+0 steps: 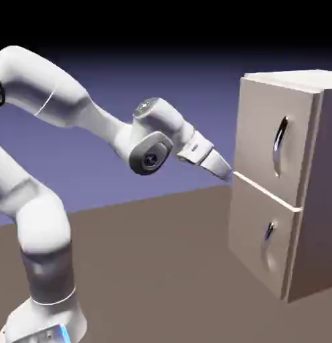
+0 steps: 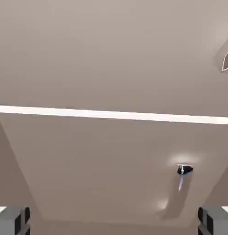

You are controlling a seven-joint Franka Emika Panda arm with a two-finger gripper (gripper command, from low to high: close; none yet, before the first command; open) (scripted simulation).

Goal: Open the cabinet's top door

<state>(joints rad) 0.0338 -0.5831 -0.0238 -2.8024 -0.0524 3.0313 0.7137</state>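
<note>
two doors front the cabinet (image 1: 314, 154), both shut; the top door (image 1: 269, 127) sits above a bright seam, its curved handle (image 1: 281, 137) upright. the gripper (image 2: 114, 221) gapes wide (nothing between its fingertips (image 2: 205, 220)), angled downward near the seam (image 1: 266, 190) in the exterior view.

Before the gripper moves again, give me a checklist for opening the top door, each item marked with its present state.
- Gripper open, ready to take a handle: ok.
- Nothing between the fingertips: ok.
- Top door closed, as the start requires: ok.
- Lower door closed, out of the way: ok.
- Fingers lined up with the top door's handle: not ok, the hand points near the white seam between the doors.
- Top door free to swing without catching: cannot tell.
</note>
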